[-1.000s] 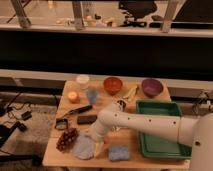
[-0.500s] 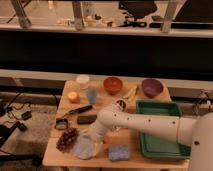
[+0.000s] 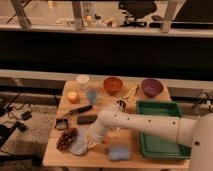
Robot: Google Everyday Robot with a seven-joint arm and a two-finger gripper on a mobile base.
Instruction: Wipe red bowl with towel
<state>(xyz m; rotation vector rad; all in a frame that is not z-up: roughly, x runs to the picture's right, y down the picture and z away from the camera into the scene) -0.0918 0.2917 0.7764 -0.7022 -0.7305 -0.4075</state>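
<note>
Though barely shifted from 1 second back, seems sunk a touch lower over the wooden table's (image 3: 65, 95) front-left, parking the gripper (image 3: 93, 142) on the towel's (image 3: 80, 146) right edge. Can't tell if clamped yet. Reads like the pickup step, so no wiping so far. Limp, rumpled, pale grey-blue oval cloth. Leaves the red bowl (image 3: 113, 85), round, glossy, orange-red, well apart at the back, untouched.

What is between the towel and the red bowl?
In the camera view, the robot's white arm and a dark block on the table; the gripper sits at the towel.
</note>
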